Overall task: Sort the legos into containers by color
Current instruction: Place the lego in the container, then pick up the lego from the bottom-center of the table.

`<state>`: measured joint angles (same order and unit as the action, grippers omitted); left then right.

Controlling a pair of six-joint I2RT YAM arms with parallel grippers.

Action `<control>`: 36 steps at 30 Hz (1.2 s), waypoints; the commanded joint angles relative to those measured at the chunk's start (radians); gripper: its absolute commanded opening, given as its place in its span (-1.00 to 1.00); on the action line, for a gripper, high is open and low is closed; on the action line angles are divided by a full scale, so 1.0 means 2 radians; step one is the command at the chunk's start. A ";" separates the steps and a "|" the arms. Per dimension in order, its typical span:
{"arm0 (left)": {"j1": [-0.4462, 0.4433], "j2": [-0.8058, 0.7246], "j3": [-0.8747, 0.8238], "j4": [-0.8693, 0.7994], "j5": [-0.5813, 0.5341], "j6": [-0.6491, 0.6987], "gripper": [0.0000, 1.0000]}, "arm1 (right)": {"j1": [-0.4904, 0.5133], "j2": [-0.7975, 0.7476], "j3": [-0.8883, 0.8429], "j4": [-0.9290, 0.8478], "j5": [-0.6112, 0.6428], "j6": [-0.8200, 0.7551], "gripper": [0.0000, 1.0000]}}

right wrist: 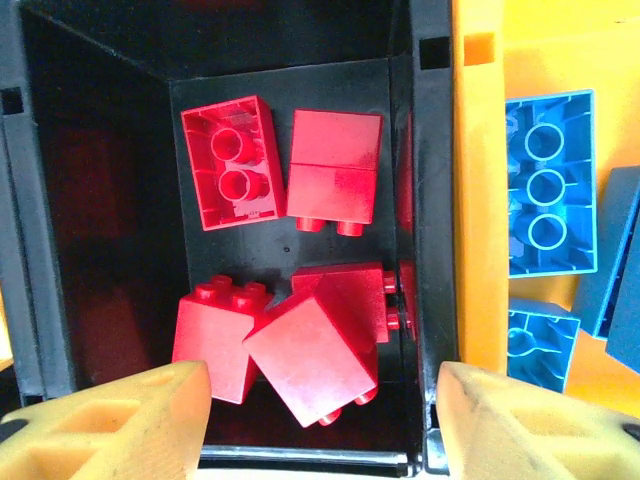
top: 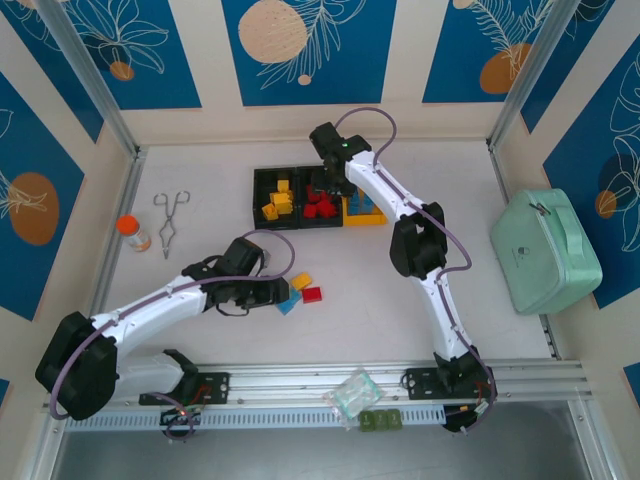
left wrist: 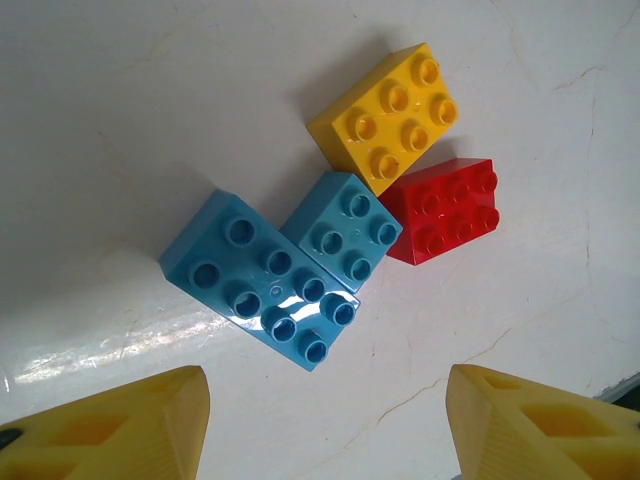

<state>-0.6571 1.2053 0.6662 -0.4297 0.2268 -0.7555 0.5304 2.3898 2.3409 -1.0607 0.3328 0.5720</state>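
Observation:
Four loose legos lie on the white table: a long blue brick [left wrist: 262,280], a small blue brick [left wrist: 343,232], a yellow brick [left wrist: 392,115] and a red brick [left wrist: 445,208]. My left gripper [left wrist: 325,420] hovers open just short of them, with nothing between its fingers; from above it [top: 275,293] sits beside the cluster [top: 303,292]. My right gripper [right wrist: 320,425] hangs open and holds nothing over the middle black container [right wrist: 100,200], where several red bricks [right wrist: 310,360] lie. The yellow container [right wrist: 478,200] to its right holds blue bricks [right wrist: 548,185]. The left black container [top: 258,200] holds yellow bricks.
A mint-green case [top: 545,250] stands at the right edge. Metal tongs [top: 170,222] and an orange-capped bottle [top: 133,233] lie at the left. A clear bag [top: 352,394] rests on the near rail between the arm bases.

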 commanded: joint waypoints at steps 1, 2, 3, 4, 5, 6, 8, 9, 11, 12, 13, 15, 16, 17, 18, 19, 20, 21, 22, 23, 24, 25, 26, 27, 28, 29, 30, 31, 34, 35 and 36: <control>-0.007 -0.008 -0.008 0.002 -0.006 -0.007 0.27 | 0.007 -0.062 -0.025 0.005 0.001 -0.003 0.22; -0.007 -0.008 -0.008 0.002 -0.006 -0.007 0.28 | 0.010 -0.077 -0.045 0.015 -0.002 -0.003 0.21; -0.007 -0.007 -0.007 0.003 -0.006 -0.007 0.27 | 0.012 -0.098 -0.071 0.028 -0.004 -0.002 0.22; -0.007 -0.005 -0.008 0.004 -0.005 -0.006 0.27 | 0.014 -0.121 -0.100 0.045 -0.008 -0.002 0.21; -0.008 -0.003 -0.008 0.003 -0.004 -0.006 0.27 | 0.015 -0.140 -0.127 0.057 -0.012 0.000 0.21; -0.010 -0.001 -0.007 0.003 -0.005 -0.006 0.27 | 0.017 -0.164 -0.153 0.072 -0.018 0.002 0.21; -0.011 0.002 -0.005 0.004 -0.006 -0.006 0.27 | 0.019 -0.206 -0.216 0.097 -0.030 0.006 0.21; -0.013 0.004 -0.004 0.003 -0.007 -0.006 0.28 | 0.021 -0.228 -0.246 0.109 -0.035 0.007 0.21; -0.015 0.009 -0.001 0.003 -0.010 -0.005 0.28 | 0.022 -0.266 -0.299 0.125 -0.040 0.010 0.22; -0.016 0.013 0.001 0.001 -0.013 -0.004 0.28 | 0.022 -0.286 -0.330 0.131 -0.042 0.014 0.22; -0.019 0.015 0.004 -0.002 -0.016 -0.004 0.27 | 0.022 -0.307 -0.359 0.140 -0.048 0.017 0.22; -0.022 0.020 0.007 -0.004 -0.023 -0.003 0.28 | 0.022 -0.340 -0.411 0.159 -0.061 0.023 0.23; -0.023 0.023 0.010 -0.006 -0.027 -0.004 0.28 | 0.025 -0.361 -0.443 0.169 -0.069 0.027 0.25; -0.023 0.025 0.011 -0.006 -0.030 -0.004 0.28 | 0.027 -0.374 -0.462 0.174 -0.074 0.030 0.30; -0.024 0.025 0.011 -0.005 -0.033 -0.006 0.28 | 0.031 -0.387 -0.479 0.180 -0.079 0.033 0.31; -0.024 0.025 0.010 -0.006 -0.037 -0.009 0.28 | 0.038 -0.398 -0.501 0.189 -0.084 0.032 0.36; -0.024 0.024 0.009 -0.006 -0.040 -0.011 0.28 | 0.044 -0.410 -0.520 0.197 -0.090 0.030 0.39; -0.024 0.022 0.007 -0.006 -0.043 -0.015 0.28 | 0.053 -0.417 -0.533 0.203 -0.093 0.028 0.40; -0.024 0.017 0.004 -0.006 -0.044 -0.018 0.28 | 0.064 -0.424 -0.551 0.211 -0.093 0.025 0.44; -0.024 0.012 0.000 -0.007 -0.047 -0.023 0.28 | 0.074 -0.429 -0.564 0.218 -0.093 0.023 0.46; -0.024 0.004 -0.006 -0.007 -0.050 -0.028 0.28 | 0.086 -0.433 -0.579 0.228 -0.093 0.022 0.48; -0.024 -0.005 -0.014 -0.008 -0.053 -0.034 0.29 | 0.095 -0.434 -0.593 0.237 -0.097 0.020 0.49; -0.024 -0.014 -0.021 -0.009 -0.056 -0.038 0.29 | 0.105 -0.434 -0.605 0.246 -0.100 0.019 0.49; -0.024 -0.023 -0.028 -0.011 -0.059 -0.043 0.32 | 0.117 -0.433 -0.617 0.259 -0.101 0.017 0.50; -0.023 -0.032 -0.034 -0.013 -0.062 -0.048 0.34 | 0.128 -0.431 -0.627 0.268 -0.099 0.015 0.51; -0.023 -0.039 -0.038 -0.017 -0.065 -0.050 0.34 | 0.139 -0.427 -0.632 0.272 -0.095 0.014 0.54; -0.023 -0.044 -0.043 -0.021 -0.067 -0.052 0.34 | 0.152 -0.421 -0.636 0.274 -0.088 0.010 0.55; -0.023 -0.050 -0.047 -0.024 -0.068 -0.054 0.34 | 0.162 -0.414 -0.637 0.273 -0.079 0.007 0.55; -0.024 -0.063 -0.056 -0.028 -0.072 -0.060 0.34 | 0.179 -0.395 -0.643 0.280 -0.074 0.012 0.60; -0.023 -0.066 -0.059 -0.027 -0.073 -0.061 0.34 | 0.185 -0.390 -0.646 0.283 -0.072 0.012 0.60; -0.023 -0.069 -0.062 -0.026 -0.074 -0.063 0.35 | 0.191 -0.383 -0.646 0.284 -0.067 0.013 0.60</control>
<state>-0.6952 1.0912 0.5621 -0.4549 0.1078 -0.8574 0.8932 1.5925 1.0679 -0.5266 0.1802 0.6056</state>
